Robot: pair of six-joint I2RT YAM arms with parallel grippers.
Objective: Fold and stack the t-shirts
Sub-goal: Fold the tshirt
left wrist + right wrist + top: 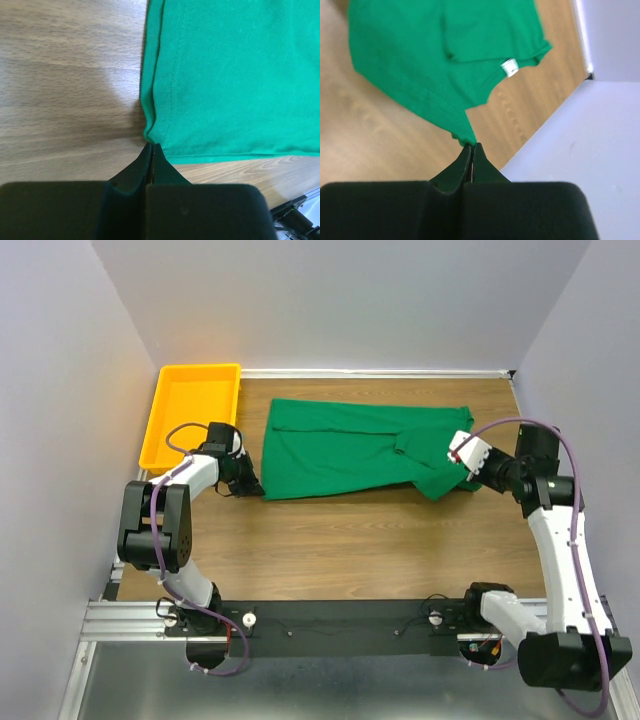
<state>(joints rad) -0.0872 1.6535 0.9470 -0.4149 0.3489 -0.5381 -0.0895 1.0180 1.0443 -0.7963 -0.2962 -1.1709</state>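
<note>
The yellow tray stands at the far left, and the green t-shirt lies on the table between my arms. My left gripper is closed at the near-left hem corner. It seems to nip only the very tip of the cloth, so a pull could slip it free. My right gripper is closed on a thin stitched edge at the shirt's right end, raised off the wood. That small bite could also slip, or uneven pulling could twist the fold. The right end is bunched in layers I cannot read, and my own fingers hide how deep the cloth sits.
</note>
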